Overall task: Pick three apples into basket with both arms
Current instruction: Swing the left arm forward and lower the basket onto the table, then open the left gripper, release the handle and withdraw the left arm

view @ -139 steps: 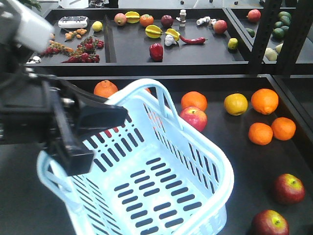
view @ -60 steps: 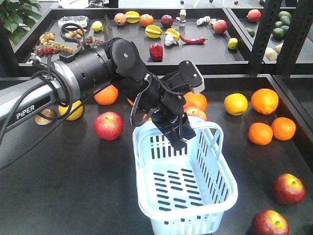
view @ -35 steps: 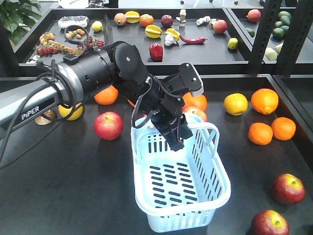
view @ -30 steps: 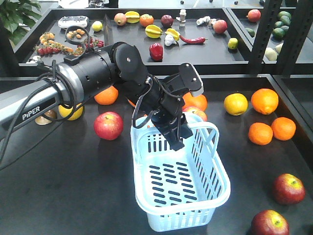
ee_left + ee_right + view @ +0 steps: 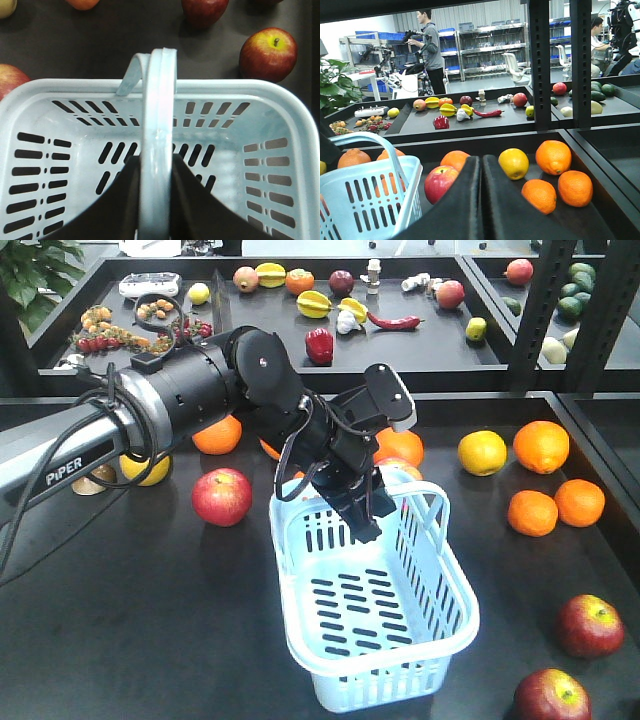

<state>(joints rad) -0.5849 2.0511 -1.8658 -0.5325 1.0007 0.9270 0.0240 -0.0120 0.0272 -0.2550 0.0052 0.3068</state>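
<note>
My left gripper (image 5: 364, 519) is opening around the hoop handle (image 5: 158, 115) of the pale blue basket (image 5: 455, 625), which rests on the table and is empty. One apple (image 5: 222, 496) lies left of the basket. Another apple (image 5: 402, 466) shows partly behind the arm. Two more apples (image 5: 590, 625) (image 5: 551, 697) lie at the front right. The left wrist view shows apples (image 5: 268, 54) (image 5: 205, 10) beyond the basket's rim (image 5: 295, 115). My right gripper (image 5: 481, 160) is shut on nothing, low over the table, with an apple (image 5: 439, 183) just ahead on its left.
Oranges (image 5: 541, 446) (image 5: 532, 512) (image 5: 579, 502) and a yellow fruit (image 5: 482, 452) lie at the right of the table. Another orange (image 5: 216, 435) and a yellow fruit (image 5: 150, 468) sit under the left arm. A raised shelf (image 5: 270, 340) of assorted fruit runs behind, with dark uprights (image 5: 545, 310) at the right.
The left arm carried the basket from close to the camera out over the table's middle. In the last half second the basket shifted slightly right and toward the front.
</note>
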